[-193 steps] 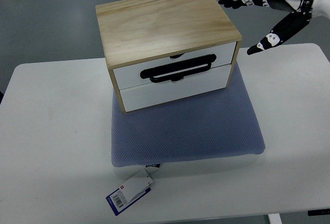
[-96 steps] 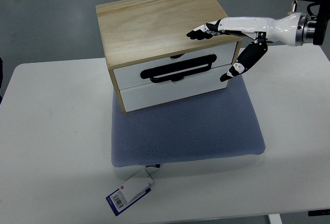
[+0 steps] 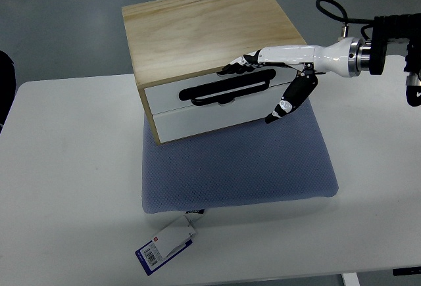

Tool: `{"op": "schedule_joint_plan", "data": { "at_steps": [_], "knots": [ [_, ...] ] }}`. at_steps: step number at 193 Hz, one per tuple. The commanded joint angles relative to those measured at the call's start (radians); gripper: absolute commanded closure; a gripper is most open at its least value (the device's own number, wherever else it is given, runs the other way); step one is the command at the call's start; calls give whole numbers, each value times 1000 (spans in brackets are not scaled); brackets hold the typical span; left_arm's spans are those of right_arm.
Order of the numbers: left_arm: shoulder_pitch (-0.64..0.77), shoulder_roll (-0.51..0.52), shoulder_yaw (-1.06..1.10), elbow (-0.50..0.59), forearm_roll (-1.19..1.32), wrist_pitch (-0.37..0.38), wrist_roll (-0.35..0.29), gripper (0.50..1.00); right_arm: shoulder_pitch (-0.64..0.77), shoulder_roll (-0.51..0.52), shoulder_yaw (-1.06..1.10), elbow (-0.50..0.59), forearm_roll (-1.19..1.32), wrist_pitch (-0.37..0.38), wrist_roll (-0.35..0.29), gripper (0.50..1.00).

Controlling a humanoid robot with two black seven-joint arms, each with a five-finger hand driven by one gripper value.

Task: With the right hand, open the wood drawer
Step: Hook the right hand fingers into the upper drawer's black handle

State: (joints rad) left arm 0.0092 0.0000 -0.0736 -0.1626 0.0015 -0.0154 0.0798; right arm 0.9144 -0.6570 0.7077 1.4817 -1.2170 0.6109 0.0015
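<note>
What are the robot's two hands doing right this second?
Right hand: open, fingers stretched over the upper front edge of the wooden drawer box, gripping nothing.
Left hand: not in the picture.

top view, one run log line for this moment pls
phase: reach | right hand: open, fingertips at top front edge of wood drawer box | drawers: both shut | box on blue mat | left hand: out of view

A lab or test room; plain white table (image 3: 72, 167), bare grey floor (image 3: 59, 23), a tagged cushion (image 3: 263, 167).
</note>
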Motion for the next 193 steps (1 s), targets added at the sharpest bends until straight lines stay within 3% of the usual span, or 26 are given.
{"op": "schedule_joint_plan", "data": {
  "at_steps": [1, 106, 193],
  "knots": [
    [0, 0, 0, 0, 0, 0, 0, 500, 0, 2, -27, -1, -2, 0, 0, 554],
    [0, 0, 0, 0, 0, 0, 0, 500, 31, 109, -51, -110, -76, 0, 0, 554],
    [0, 0, 0, 0, 0, 0, 0, 500, 32, 112, -94, -139, -88, 0, 0, 554]
  ]
}}
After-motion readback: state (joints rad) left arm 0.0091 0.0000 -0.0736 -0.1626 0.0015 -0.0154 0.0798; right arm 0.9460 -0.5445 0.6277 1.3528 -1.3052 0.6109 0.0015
